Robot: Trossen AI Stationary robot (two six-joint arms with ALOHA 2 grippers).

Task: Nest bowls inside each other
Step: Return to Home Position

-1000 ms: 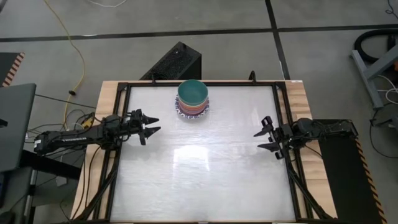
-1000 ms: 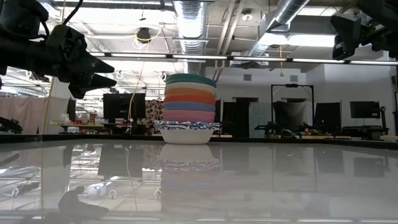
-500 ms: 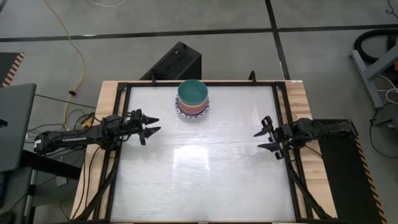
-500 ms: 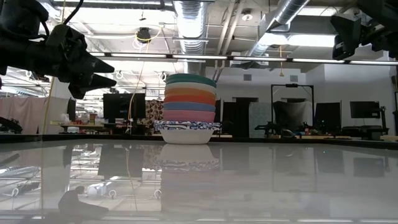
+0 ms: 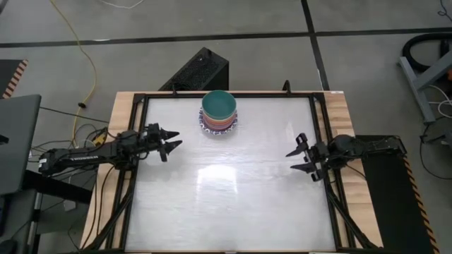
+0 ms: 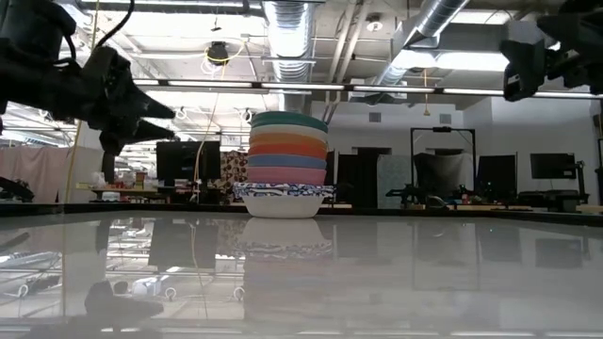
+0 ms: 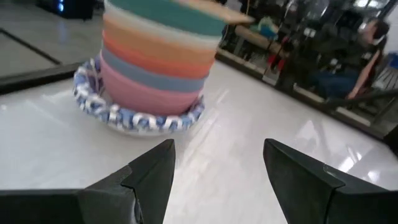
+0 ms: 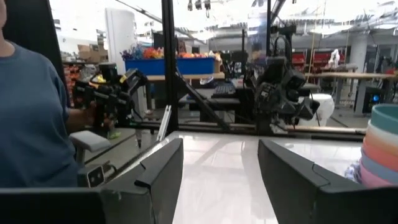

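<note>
The bowls (image 5: pixel 219 111) stand nested in one stack by the middle of the table's far edge. A white bowl with a blue patterned rim (image 6: pixel 283 200) is at the bottom and rests on the table. Pink, blue, orange and cream bowls (image 7: pixel 155 62) follow, and a dark green one is on top. My left gripper (image 5: pixel 171 143) hovers open at the table's left side, pointing level toward the stack (image 7: pixel 149 74). My right gripper (image 5: pixel 297 158) hovers open at the right side, well clear of the bowls (image 8: pixel 380 149). Nothing is between either gripper's fingers (image 7: pixel 152 171) (image 8: pixel 161 168).
A black rail frame (image 5: pixel 321 141) borders the white tabletop. A black box (image 5: pixel 201 70) sits on the floor beyond the far edge. A person in a blue shirt (image 8: pixel 31 112) stands beside the table. Bare tabletop lies between the grippers and toward the near edge.
My left gripper has rolled a little at the wrist while staying in place, still open. The bowl stack has not moved.
</note>
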